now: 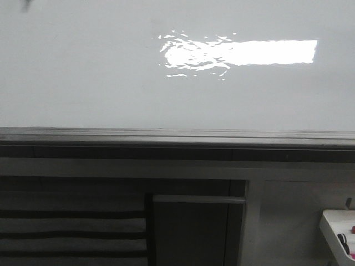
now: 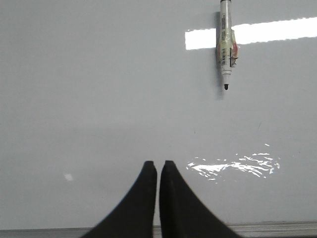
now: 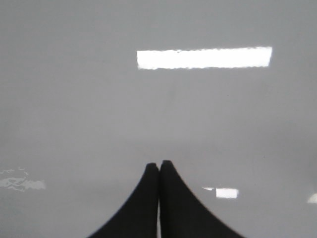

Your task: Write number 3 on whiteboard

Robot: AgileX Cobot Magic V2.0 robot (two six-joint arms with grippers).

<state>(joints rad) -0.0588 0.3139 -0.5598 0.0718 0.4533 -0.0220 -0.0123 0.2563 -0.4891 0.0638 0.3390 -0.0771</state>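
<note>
The whiteboard (image 1: pixel 83 77) is a large glossy grey-white surface that fills the upper half of the front view, with a bright rectangular glare and a grey frame edge (image 1: pixel 177 136) along its near side. No marker strokes of a number 3 show on it. A white marker (image 2: pixel 226 47) with a dark tip lies on the board in the left wrist view, uncapped, well ahead of my left gripper (image 2: pixel 158 163). My left gripper is shut and empty. My right gripper (image 3: pixel 159 163) is shut and empty over bare board (image 3: pixel 74 99). Neither gripper shows in the front view.
Below the board's frame stand white cabinet panels with dark slats (image 1: pixel 72 224) and a dark recess (image 1: pixel 191 233). A white tray (image 1: pixel 338 230) with small dark items sits at the lower right corner.
</note>
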